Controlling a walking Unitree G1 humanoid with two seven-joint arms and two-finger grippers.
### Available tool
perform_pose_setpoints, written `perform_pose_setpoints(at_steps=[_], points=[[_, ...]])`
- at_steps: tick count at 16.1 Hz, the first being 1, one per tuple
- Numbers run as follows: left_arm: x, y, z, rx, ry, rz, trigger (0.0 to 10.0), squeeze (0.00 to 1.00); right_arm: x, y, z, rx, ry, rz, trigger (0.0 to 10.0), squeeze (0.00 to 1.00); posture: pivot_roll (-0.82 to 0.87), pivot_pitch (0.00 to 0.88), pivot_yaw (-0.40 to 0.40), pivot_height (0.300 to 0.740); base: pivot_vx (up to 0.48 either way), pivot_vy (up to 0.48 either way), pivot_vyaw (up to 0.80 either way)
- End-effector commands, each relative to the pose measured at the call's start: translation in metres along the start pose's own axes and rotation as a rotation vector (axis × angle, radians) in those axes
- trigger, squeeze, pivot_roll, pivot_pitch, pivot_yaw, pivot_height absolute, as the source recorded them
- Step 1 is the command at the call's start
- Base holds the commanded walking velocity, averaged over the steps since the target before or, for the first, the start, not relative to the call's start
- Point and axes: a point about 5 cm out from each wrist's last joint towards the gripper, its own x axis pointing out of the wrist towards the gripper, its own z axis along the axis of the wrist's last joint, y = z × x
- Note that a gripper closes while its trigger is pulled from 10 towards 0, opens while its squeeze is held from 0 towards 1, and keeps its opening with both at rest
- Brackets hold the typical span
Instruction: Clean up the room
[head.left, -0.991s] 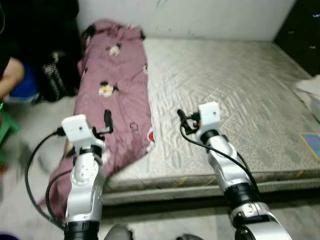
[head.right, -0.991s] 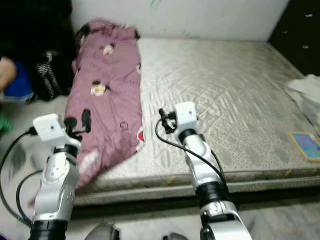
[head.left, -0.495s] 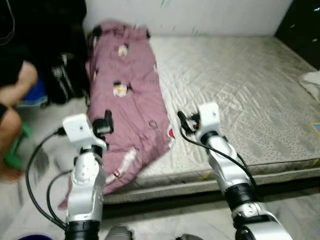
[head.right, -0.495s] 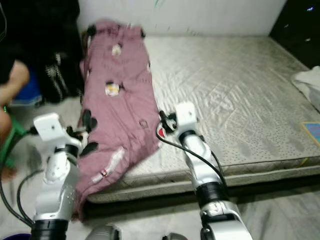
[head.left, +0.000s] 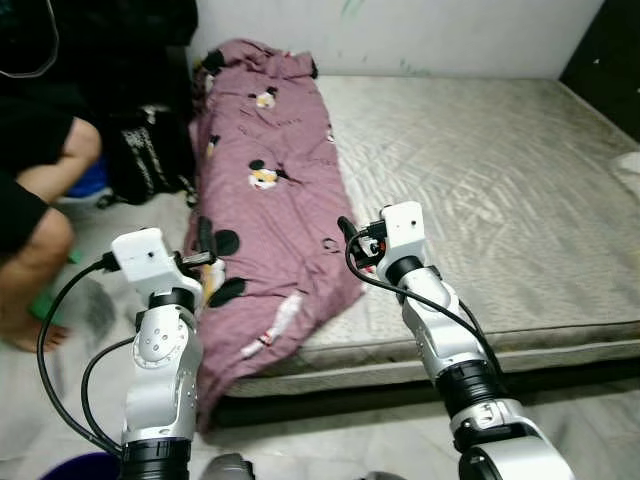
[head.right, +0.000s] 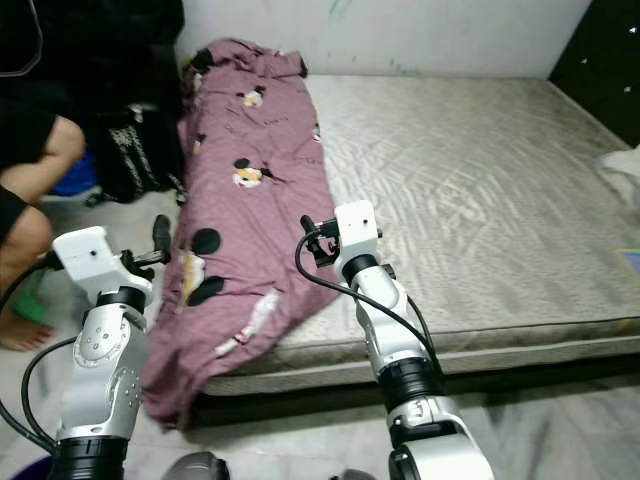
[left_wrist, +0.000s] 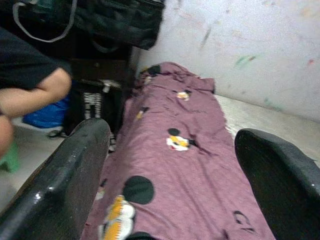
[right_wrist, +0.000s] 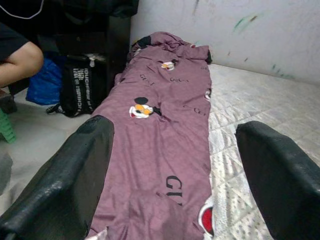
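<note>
Blanket (head.left: 270, 190) now sits center-left of frame, farther right vs 1 s ago; I've turned left. Left claw (head.left: 205, 245) & right claw (head.left: 350, 240) wide open, holding nothing, ready to grab.

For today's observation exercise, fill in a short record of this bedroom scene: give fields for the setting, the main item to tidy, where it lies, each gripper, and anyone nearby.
setting: bedroom, bare quilted mattress against a white wall
main item: purple blanket printed with cartoon mice
position: stretched along the mattress's left side, its near end hanging over the edge toward the floor
left gripper: open, raised over the blanket's near end, holding nothing
right gripper: open, raised above the blanket's edge, holding nothing
nearby: a seated person's leg at the left, beside a black bag
</note>
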Motion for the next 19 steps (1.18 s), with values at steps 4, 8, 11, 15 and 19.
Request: perform_pose_setpoints(at_steps=[4, 8, 11, 15, 19], points=[[-0.0006, -0.0050, 0.0018, -0.014, -0.012, -0.038, 10.0, 0.00, 0.0007, -0.0051, -0.0004, 0.012, 0.012, -0.019, 10.0, 0.00, 0.10, 0.000, -0.056, 0.740, 0.285, 0.000, 0.00], [-0.0008, -0.0053, 0.0025, -0.015, -0.014, -0.041, 10.0, 0.00, 0.0015, -0.0055, 0.0002, 0.015, 0.010, -0.020, 10.0, 0.00, 0.10, 0.000, -0.056, 0.740, 0.381, 0.000, -0.20], [-0.0001, -0.0053, 0.0025, -0.017, -0.012, -0.042, 10.0, 0.00, 0.0020, -0.0057, 0.0005, 0.016, 0.011, -0.020, 10.0, 0.00, 0.09, 0.000, -0.056, 0.740, 0.380, 0.000, 0.00], [0.0006, -0.0055, 0.0011, -0.010, -0.004, -0.030, 10.0, 0.00, 0.0026, -0.0059, 0.0004, 0.021, 0.015, -0.019, 10.0, 0.00, 0.10, 0.000, -0.055, 0.740, 0.000, 0.000, 0.00], [0.0010, -0.0058, 0.0012, -0.008, -0.006, -0.030, 10.0, 0.00, 0.0031, -0.0057, -0.0002, 0.025, 0.019, -0.019, 10.0, 0.00, 0.10, 0.000, -0.055, 0.740, 0.000, 0.000, 0.00]])
